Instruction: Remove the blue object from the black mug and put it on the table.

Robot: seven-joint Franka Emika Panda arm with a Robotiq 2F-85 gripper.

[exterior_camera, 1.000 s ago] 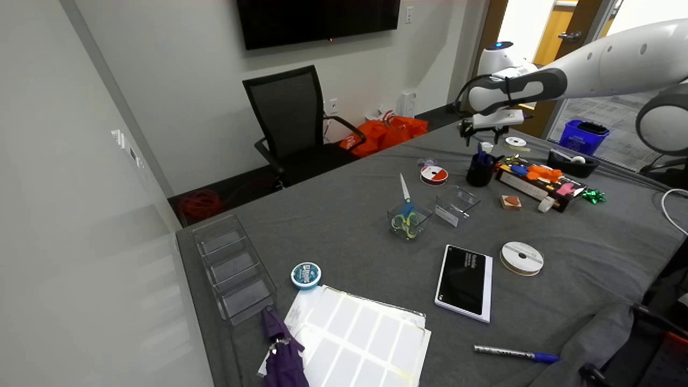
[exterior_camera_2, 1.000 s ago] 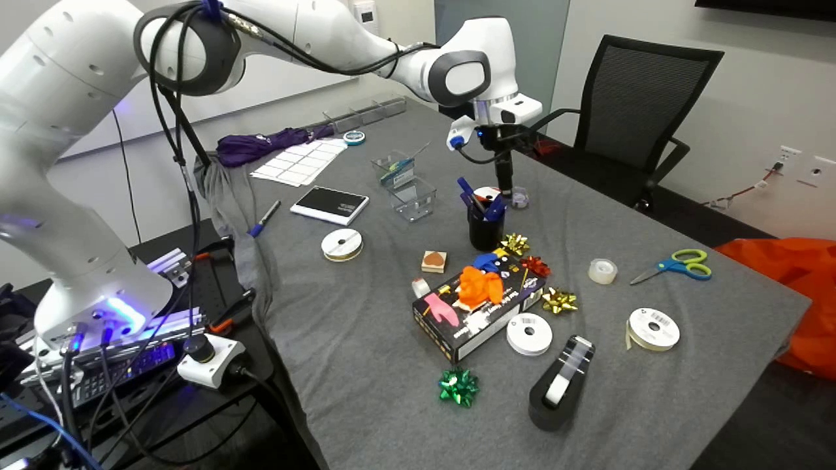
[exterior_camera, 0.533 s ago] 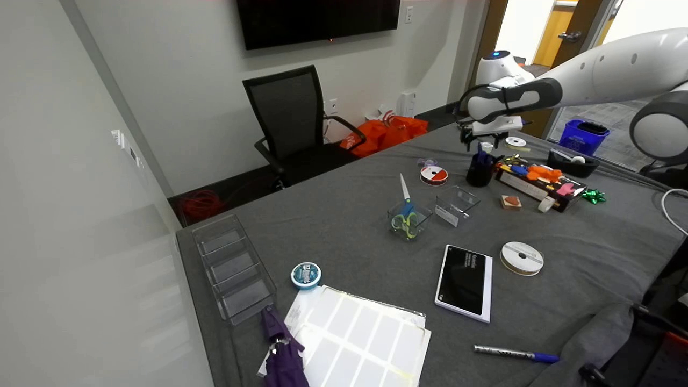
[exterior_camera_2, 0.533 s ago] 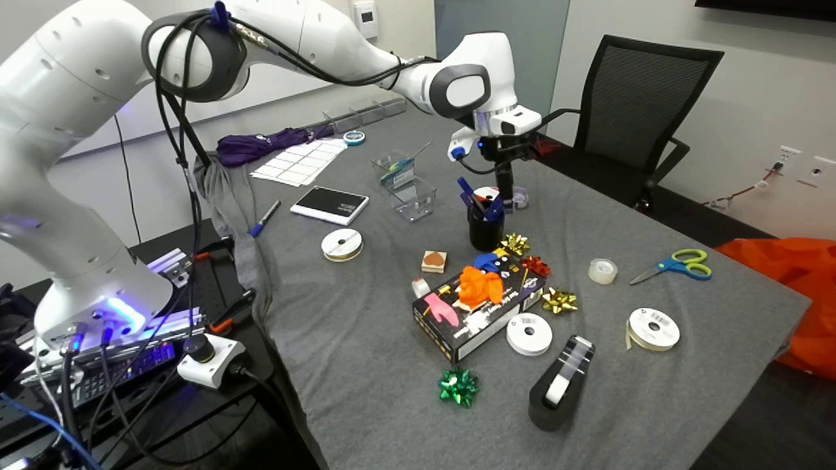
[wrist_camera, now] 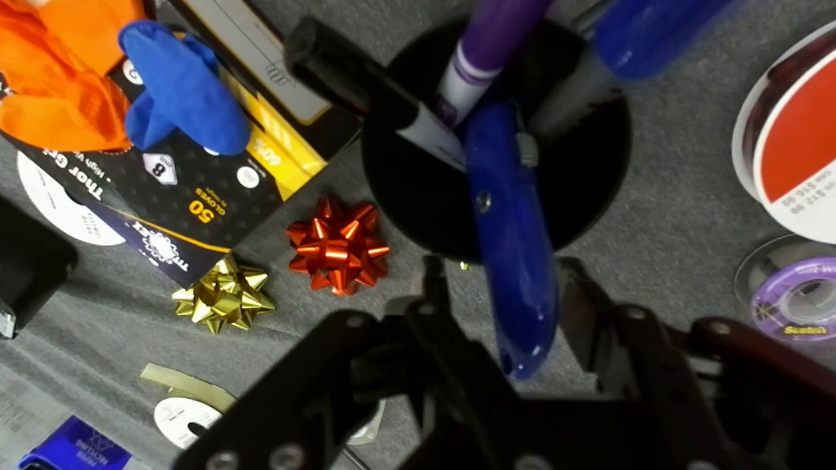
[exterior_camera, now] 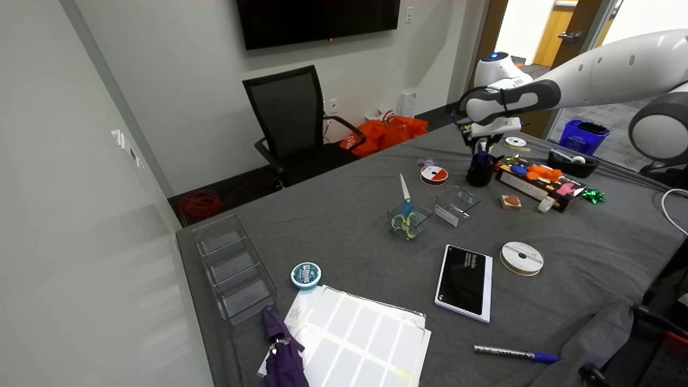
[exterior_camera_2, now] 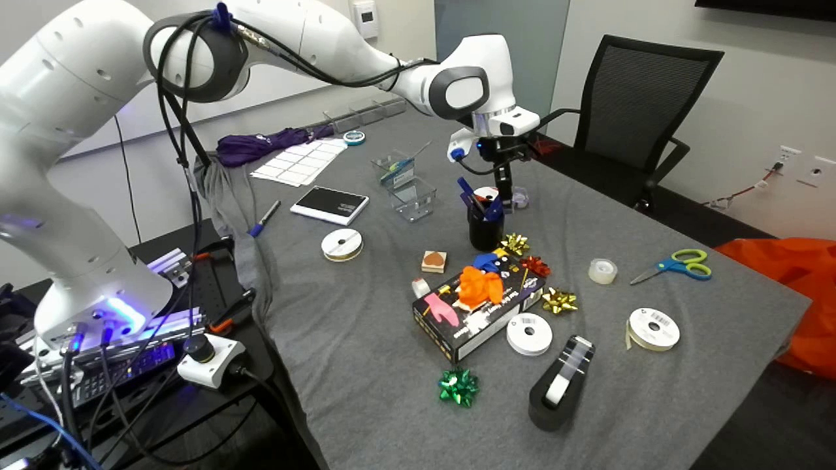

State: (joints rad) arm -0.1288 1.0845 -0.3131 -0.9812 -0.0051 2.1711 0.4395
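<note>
The black mug (exterior_camera_2: pixel 485 234) stands upright on the grey table (exterior_camera_2: pixel 366 313) in both exterior views, with several pens and sticks in it. In the wrist view the blue object (wrist_camera: pixel 516 261), a glossy handle with a small slider, leans out of the black mug (wrist_camera: pixel 405 202). Its upper end lies between the fingers of my gripper (wrist_camera: pixel 503 266). A gap shows on its left side; the right finger (wrist_camera: pixel 581 307) is very near or touching it. The jaws are partly closed but still apart. In an exterior view my gripper (exterior_camera: pixel 482 144) hangs just above the mug.
Inside the mug a purple marker (wrist_camera: pixel 486 46), a black marker (wrist_camera: pixel 366 78) and another blue pen (wrist_camera: pixel 643 39) crowd the handle. Beside it are a glove box (exterior_camera_2: pixel 483 313), a red bow (wrist_camera: pixel 337 245), a red ribbon spool (wrist_camera: pixel 800 143) and clear trays (exterior_camera_2: pixel 413 199).
My arm has come down a little toward the mug, mostly in the first half second. The fingers have since drawn closer together around the blue object. The mug has not moved.
</note>
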